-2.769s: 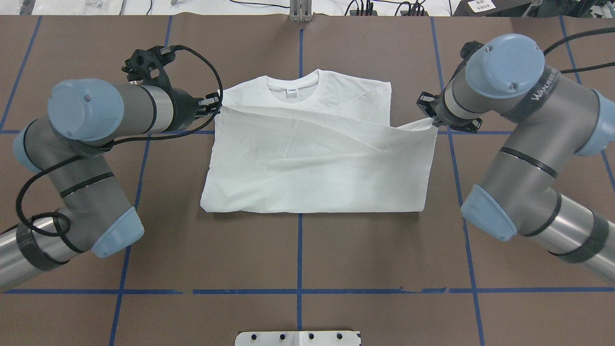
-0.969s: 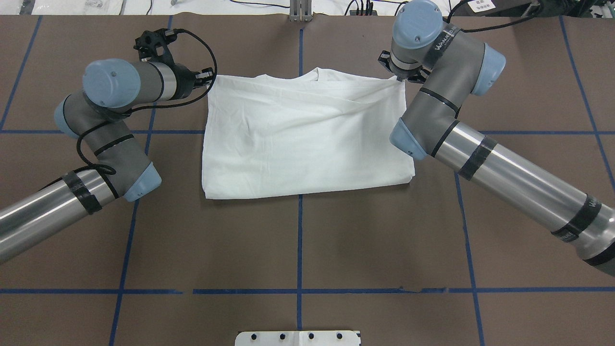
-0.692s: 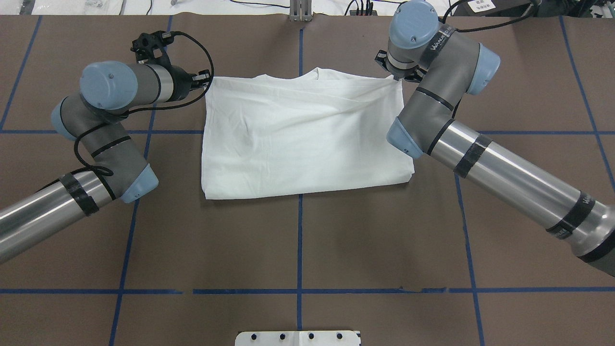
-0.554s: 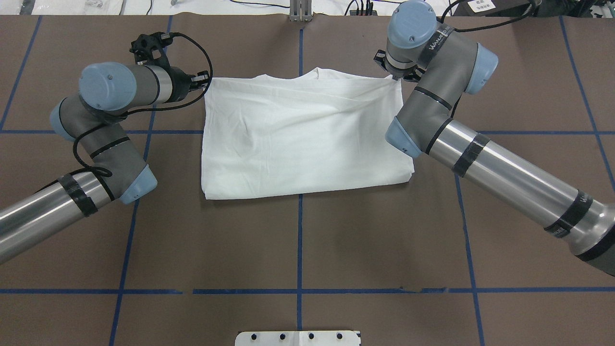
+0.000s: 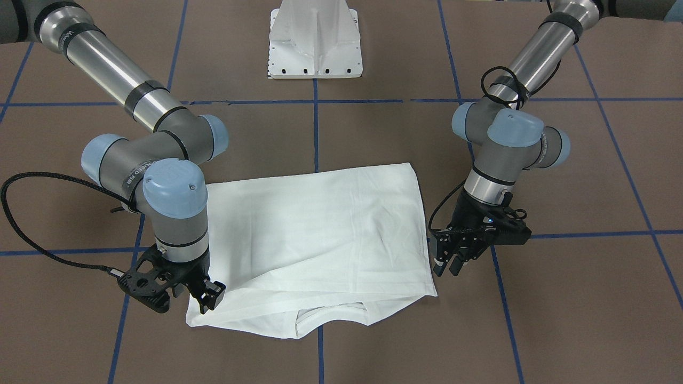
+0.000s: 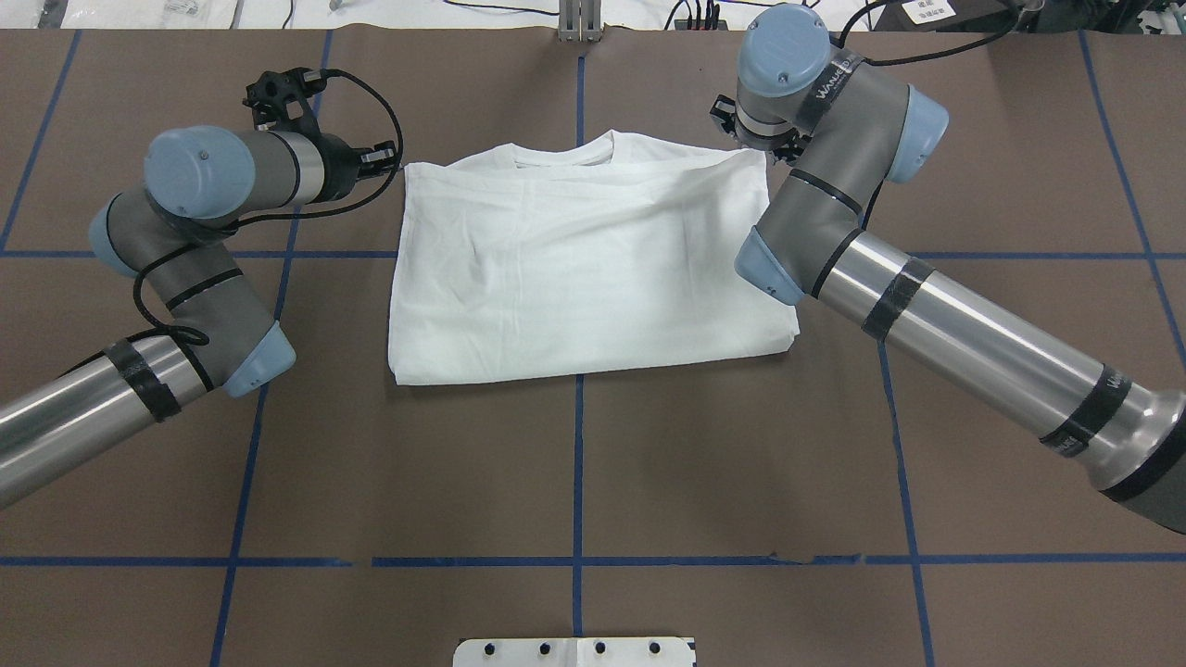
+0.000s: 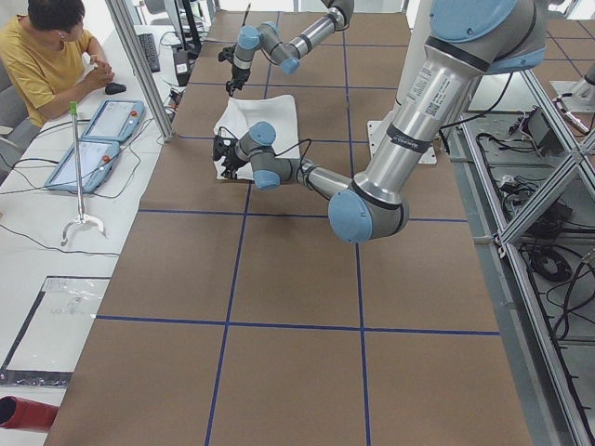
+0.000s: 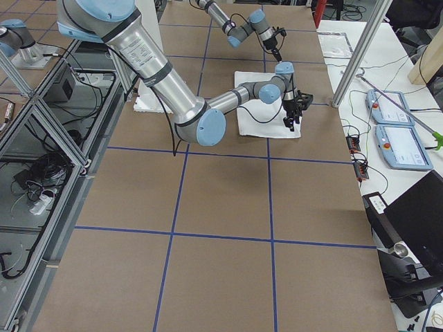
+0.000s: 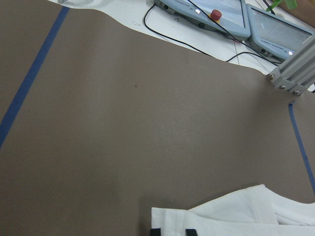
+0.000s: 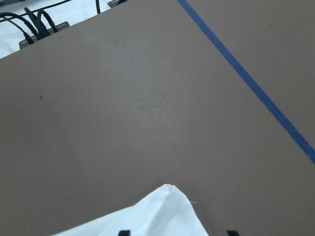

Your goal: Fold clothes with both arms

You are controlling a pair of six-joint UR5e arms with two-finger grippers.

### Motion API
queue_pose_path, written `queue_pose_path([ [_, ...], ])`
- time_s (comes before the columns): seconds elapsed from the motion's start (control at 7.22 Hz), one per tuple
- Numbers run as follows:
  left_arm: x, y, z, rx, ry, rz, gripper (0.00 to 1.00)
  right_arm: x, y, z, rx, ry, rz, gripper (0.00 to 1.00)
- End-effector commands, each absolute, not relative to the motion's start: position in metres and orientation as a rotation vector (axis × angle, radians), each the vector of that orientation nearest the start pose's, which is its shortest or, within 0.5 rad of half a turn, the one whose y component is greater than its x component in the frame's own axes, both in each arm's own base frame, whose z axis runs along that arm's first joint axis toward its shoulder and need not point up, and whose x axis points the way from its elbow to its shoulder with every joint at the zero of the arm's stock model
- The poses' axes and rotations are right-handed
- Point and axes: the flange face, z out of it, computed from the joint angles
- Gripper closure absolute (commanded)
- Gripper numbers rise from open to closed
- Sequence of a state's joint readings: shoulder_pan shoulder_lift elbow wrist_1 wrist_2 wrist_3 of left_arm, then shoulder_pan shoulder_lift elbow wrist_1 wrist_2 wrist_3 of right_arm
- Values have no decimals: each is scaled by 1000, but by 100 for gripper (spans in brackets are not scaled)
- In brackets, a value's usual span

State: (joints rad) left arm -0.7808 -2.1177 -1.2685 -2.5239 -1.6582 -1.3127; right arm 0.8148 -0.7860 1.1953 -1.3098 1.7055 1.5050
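One crosswise fold is complete. The white T-shirt (image 5: 320, 229) lies flat on the counter (image 5: 373, 133), between the two pincers. Its hem edge has been laid over the shoulder line. Only a strip of the ribbed collar (image 5: 331, 314) shows past the folded edge.

Left pincer (image 5: 447, 265): fingers apart and empty. It stands just outboard of the nearest shirt corner and is not touching it.

Right pincer (image 5: 208, 298): the wrist view shows the fingertips (image 10: 229, 232) wide apart. The opposite shirt corner lies loose between them, unclamped.

Remaining work, as judged from the present layout:
- The garment is a wide rectangle, so at least one further fold, most likely side to side, is needed for a compact bundle.
- Both pincers must clear the corners and take new grips before that fold.
- Slight wrinkles cross the top layer, and the edge near the right pincer sits a little askew over the layer beneath.

Change from the earlier frames:
- 2.8 s ago both pincers held the hem corners about halfway across the shirt, with the collar fully exposed.
- 0.6 s ago the corner at the left pincer was still drawn up to its fingers. That corner has now dropped flat, more collar shows, and the left pincer has backed off slightly.
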Motion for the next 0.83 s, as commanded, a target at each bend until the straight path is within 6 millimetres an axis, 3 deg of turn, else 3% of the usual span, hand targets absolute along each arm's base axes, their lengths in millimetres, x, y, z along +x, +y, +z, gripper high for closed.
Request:
queue_pose_path([
  [0.0, 431, -602, 373, 535, 1088, -403, 46, -421, -583, 324, 143, -796, 698, 26],
  [0.14, 430, -602, 372, 536, 1089, -403, 46, -409, -532, 325, 110, -849, 724, 23],
  [0.28, 431, -602, 373, 535, 1088, -403, 46, -412, -488, 323, 46, -892, 791, 20],
  [0.55, 430, -602, 372, 536, 1089, -403, 46, -426, -454, 343, -35, -877, 943, 14],
  [0.69, 431, -601, 372, 536, 1089, -400, 46, -445, -438, 350, -19, -860, 950, 12],
])
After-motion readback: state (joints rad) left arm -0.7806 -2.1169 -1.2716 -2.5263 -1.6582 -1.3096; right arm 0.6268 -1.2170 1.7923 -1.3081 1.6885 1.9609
